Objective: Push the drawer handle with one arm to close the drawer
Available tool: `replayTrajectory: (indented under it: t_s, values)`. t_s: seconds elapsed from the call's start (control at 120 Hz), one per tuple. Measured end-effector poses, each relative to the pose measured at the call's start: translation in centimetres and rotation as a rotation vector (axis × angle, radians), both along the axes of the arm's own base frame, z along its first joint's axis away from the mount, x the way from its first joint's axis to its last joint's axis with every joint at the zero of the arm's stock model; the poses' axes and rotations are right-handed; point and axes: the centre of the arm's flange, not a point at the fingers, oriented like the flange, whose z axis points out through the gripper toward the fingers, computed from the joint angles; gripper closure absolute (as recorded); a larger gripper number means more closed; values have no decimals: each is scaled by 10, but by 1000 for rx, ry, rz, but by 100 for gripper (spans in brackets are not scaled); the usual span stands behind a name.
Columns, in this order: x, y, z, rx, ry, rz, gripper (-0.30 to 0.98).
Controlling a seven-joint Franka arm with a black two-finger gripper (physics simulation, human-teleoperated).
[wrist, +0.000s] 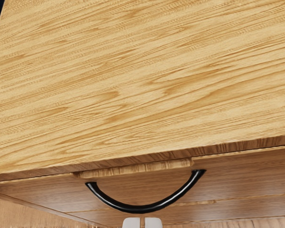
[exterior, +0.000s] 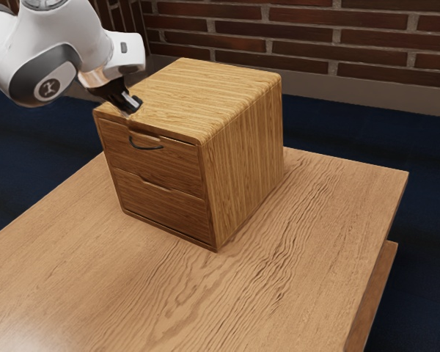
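Note:
The black gripper point(exterior: 135, 107) is over the wooden cabinet's top front edge in the exterior view, above the handle. Its fingertips stand together, shut on nothing. In the wrist view the pale tips of the gripper point(wrist: 142, 222) appear just beyond the bow of the black curved handle point(wrist: 145, 209). The same handle point(exterior: 146, 148) hangs on the upper drawer point(exterior: 172, 160) in the exterior view. That drawer front point(wrist: 247, 173) looks flush or nearly flush with the cabinet frame, with a thin dark seam along its top. I cannot tell whether fingers and handle touch.
The cabinet's light wooden top point(exterior: 198, 84) lies beside and beyond the hand. Below the upper drawer is a lower drawer point(exterior: 161, 202), its front flush. The wooden table point(exterior: 279, 257) extends in front and toward the exterior view's right. A brick wall point(exterior: 315, 37) stands behind.

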Motion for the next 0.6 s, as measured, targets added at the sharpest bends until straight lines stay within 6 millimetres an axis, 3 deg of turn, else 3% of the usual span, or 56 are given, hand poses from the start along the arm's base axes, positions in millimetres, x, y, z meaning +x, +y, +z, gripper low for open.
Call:
replayTrajectory:
  t_s: [0.1, 0.175, 0.358, 0.6]
  values:
    - [-1, 2, 46, -57, 12, 45, 78]
    - [-2, 8, 59, -114, 75, 82, 61]
    - [-13, -3, 53, -147, 238, 90, 26]
    - [-19, 4, 36, -142, 349, 109, 8]
